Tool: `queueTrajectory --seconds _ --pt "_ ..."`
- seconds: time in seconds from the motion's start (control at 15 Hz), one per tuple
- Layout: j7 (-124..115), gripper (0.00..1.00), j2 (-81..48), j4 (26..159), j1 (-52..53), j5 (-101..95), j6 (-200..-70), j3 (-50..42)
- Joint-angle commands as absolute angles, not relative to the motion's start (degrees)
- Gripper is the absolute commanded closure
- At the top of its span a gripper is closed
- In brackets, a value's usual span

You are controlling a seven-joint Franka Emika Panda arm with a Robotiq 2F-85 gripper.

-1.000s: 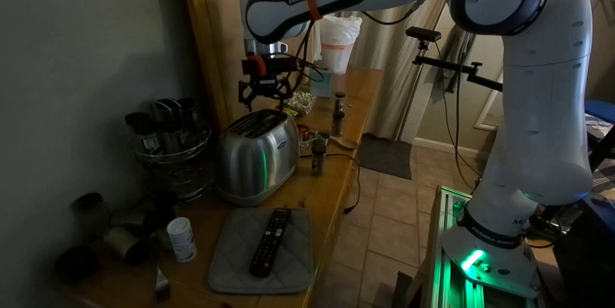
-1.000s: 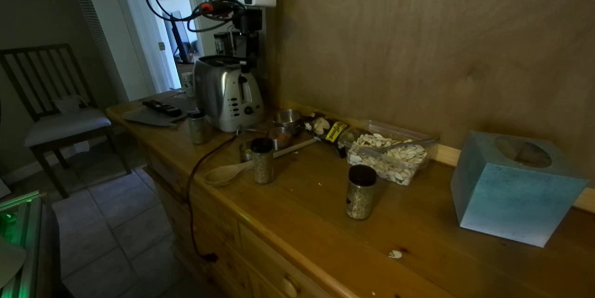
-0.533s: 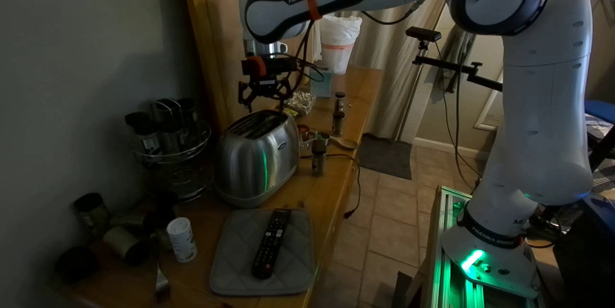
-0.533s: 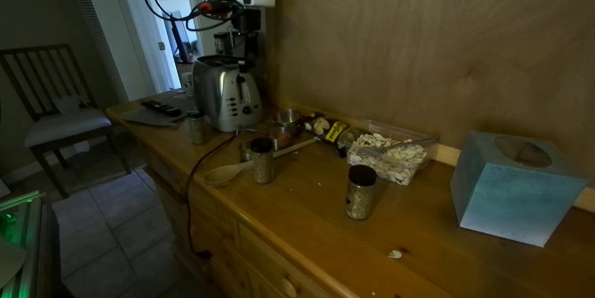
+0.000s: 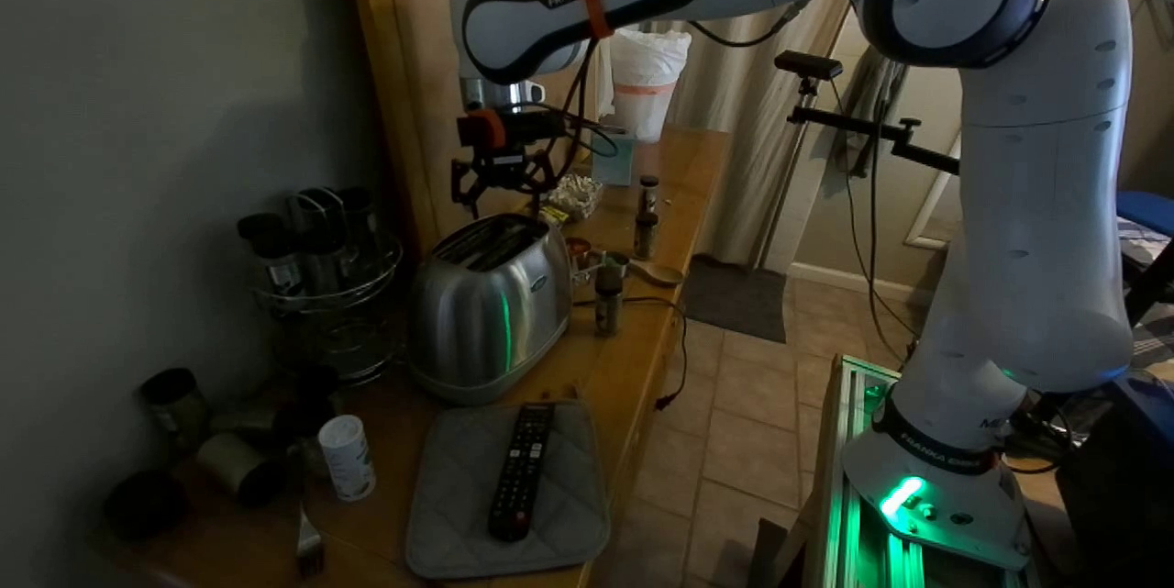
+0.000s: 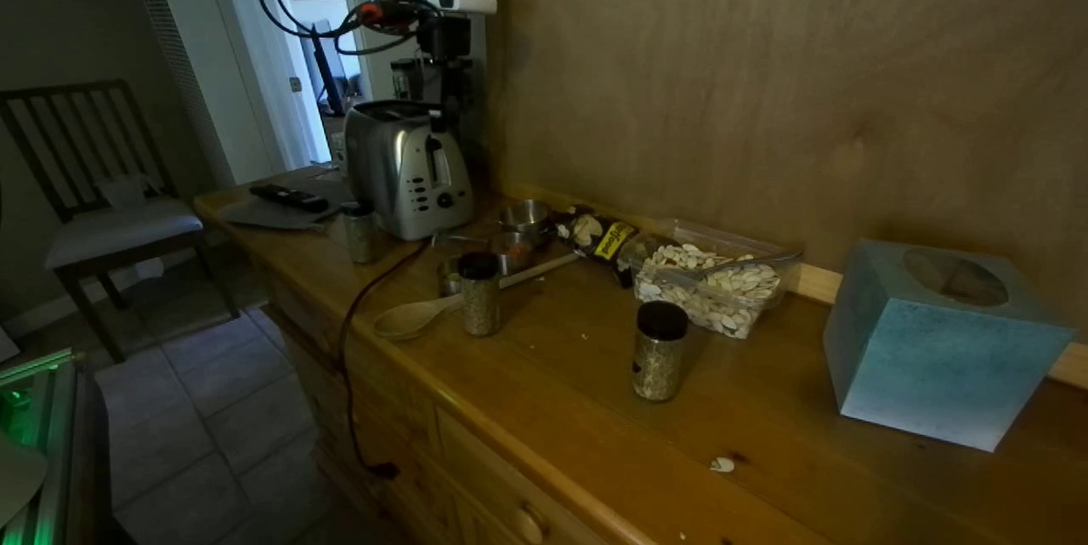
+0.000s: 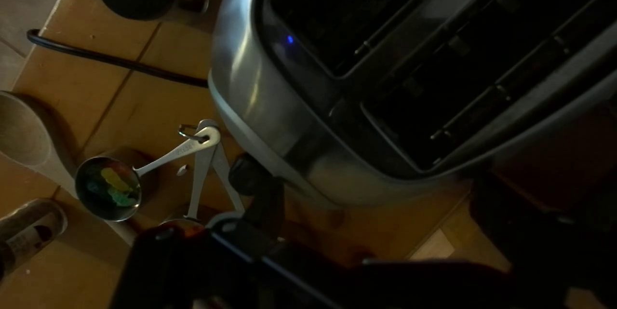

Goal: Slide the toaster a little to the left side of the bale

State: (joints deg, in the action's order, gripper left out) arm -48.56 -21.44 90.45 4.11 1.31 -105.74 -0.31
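The chrome toaster (image 5: pixel 491 322) stands upright on the long wooden table (image 6: pixel 544 375), its lever and dial end facing an exterior view (image 6: pixel 416 179). Its dark slots fill the upper right of the wrist view (image 7: pixel 270 121). My gripper (image 5: pixel 503 210) points down at the toaster's lever end, with its two fingers wide apart and nothing clamped between them. In the wrist view the fingers (image 7: pixel 366 188) straddle the space just off that end. One finger is very close to the end face; whether it touches is too dark to tell.
A grey mat (image 5: pixel 449 515) with a black remote (image 5: pixel 521 478) lies at the toaster's far end. A spice rack (image 5: pixel 335 294) stands beside it. A spice jar (image 6: pixel 361 235), measuring cups (image 7: pixel 108 188), a wooden spoon (image 6: pixel 412 317) and the power cord (image 6: pixel 347 358) are nearby.
The toaster has slid a little toward the mat, with the gripper moving the same way behind it. The mat and remote have shifted slightly along too. The fingers look equally open.
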Motion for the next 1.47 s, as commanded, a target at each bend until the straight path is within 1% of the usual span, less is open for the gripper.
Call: queueTrajectory --seconds 0.0,0.67,1.07,1.4 --pt "-48.4 0.00 -21.5 90.3 4.7 1.5 -105.3 -0.8" --pt "-47.6 0.00 -21.4 90.2 4.9 1.3 -104.4 -0.6" --pt "-40.5 0.00 -19.7 93.4 6.4 -1.1 -101.2 0.5" --pt "-34.4 0.00 -19.7 94.8 7.4 -1.7 -101.5 1.3"
